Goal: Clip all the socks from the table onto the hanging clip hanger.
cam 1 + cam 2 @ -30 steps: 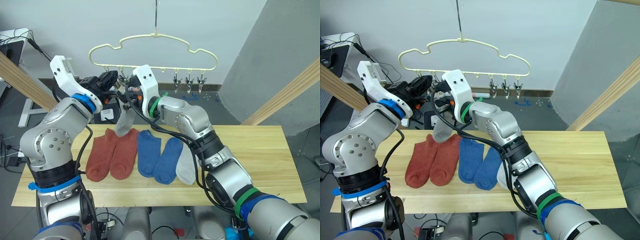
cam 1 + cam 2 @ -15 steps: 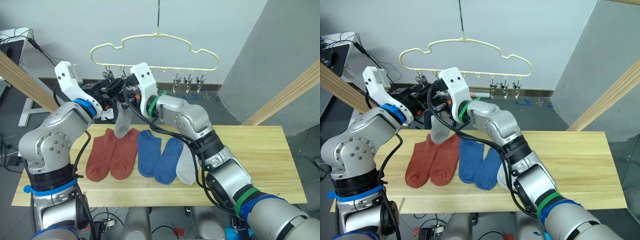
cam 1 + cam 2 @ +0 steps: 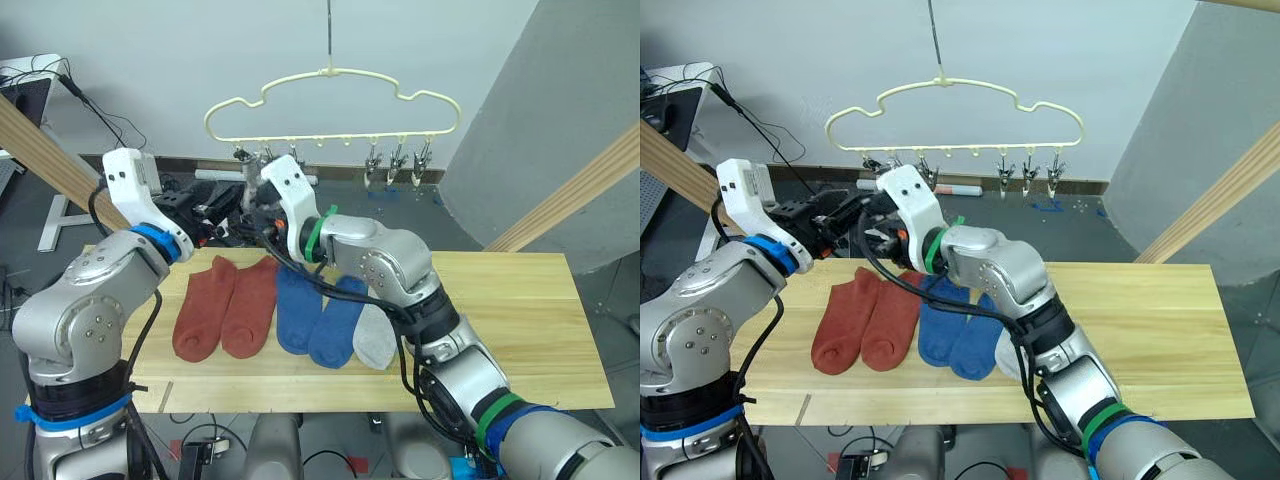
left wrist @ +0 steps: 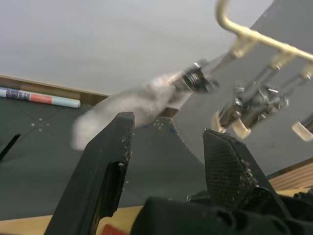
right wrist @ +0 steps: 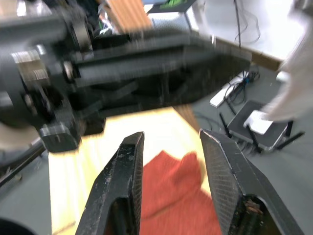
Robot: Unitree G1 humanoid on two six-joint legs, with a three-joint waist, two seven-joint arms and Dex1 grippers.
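Note:
The pale yellow clip hanger (image 3: 330, 100) hangs above the table's (image 3: 500, 320) far edge. A light grey sock (image 4: 132, 110) dangles from one of its silver clips (image 4: 195, 78), just beyond my left gripper (image 4: 166, 147), which is open and empty. My right gripper (image 5: 171, 147) is also open and empty, facing the left gripper's black body (image 5: 146, 54) below the hanger's left clips. On the table lie two rust-red socks (image 3: 225, 305), two blue socks (image 3: 315, 310) and a second grey sock (image 3: 375, 338), side by side.
Thick wooden poles slant at the left (image 3: 40, 150) and right (image 3: 570, 190). Three bare clips (image 3: 397, 162) hang at the hanger's right end. The table's right half is bare wood. Cables and gear lie on the floor behind.
The hanger has shifted. My right gripper has let go of the grey sock, which now hangs from a clip. Both arms have moved back a little, away from the hanger.

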